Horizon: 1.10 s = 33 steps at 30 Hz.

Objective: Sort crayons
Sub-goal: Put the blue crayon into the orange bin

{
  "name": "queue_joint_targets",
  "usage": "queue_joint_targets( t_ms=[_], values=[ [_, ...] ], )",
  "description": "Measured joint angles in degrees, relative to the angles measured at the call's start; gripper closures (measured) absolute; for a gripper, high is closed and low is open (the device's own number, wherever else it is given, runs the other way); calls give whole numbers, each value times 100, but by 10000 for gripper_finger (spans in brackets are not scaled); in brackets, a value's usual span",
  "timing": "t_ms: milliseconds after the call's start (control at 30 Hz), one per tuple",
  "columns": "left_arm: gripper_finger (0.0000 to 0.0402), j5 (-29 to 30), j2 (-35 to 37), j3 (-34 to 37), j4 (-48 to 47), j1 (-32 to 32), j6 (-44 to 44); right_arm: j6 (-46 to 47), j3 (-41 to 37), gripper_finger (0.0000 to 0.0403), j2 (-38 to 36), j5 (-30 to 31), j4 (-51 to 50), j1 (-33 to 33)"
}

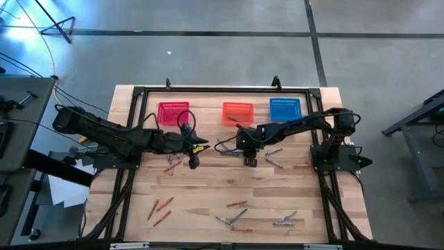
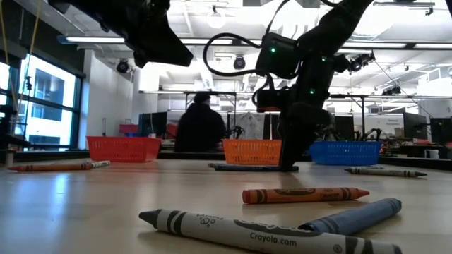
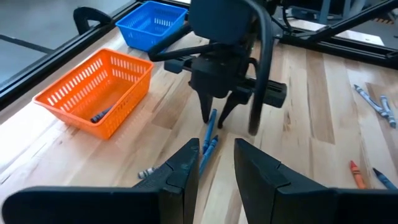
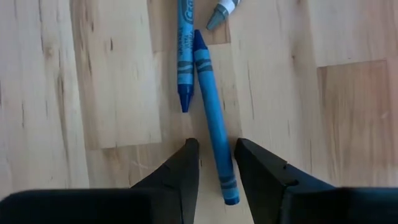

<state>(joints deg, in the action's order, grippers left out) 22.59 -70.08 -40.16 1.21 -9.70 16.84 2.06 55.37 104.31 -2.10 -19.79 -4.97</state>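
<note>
With most crayons (image 1: 236, 221) lying scattered on the table (image 1: 201, 201) and only one showing in the orange basket (image 3: 93, 93), the right gripper (image 4: 216, 163) is straddling a blue crayon (image 4: 213, 121), fingers apart, while the left gripper (image 3: 216, 163) is hovering empty, fingers parted.

Red basket (image 1: 173, 112), orange basket (image 1: 237, 111) and blue basket (image 1: 285, 108) line the wooden table's (image 1: 208, 194) far edge; a person (image 2: 200, 127) sits beyond.
</note>
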Motion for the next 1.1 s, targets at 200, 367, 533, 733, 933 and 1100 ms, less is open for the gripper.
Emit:
queue_joint_targets(
  t_ms=[200, 367, 533, 733, 933, 1100],
  values=[
    [314, 20, 2, 0, 7, -89, 2, 69, -4, 360, 7, 42, -19, -4],
    [314, 30, 2, 0, 4, -142, 53, 75, -9, 394, 11, 51, -72, -4],
    [314, 30, 2, 0, 4, -211, 55, 114, -9, 396, 15, 14, -151, -28],
    [314, 33, 2, 0, 4, -242, 60, 114, -41, 398, -250, -2, -269, -27],
    [314, 67, 2, 0, 13, -242, 101, 97, -37, 401, -1107, 207, -364, -123],
    [314, 70, 2, 0, 39, -242, 98, 54, -33, 401, -1756, 891, 256, -315]
  ],
)
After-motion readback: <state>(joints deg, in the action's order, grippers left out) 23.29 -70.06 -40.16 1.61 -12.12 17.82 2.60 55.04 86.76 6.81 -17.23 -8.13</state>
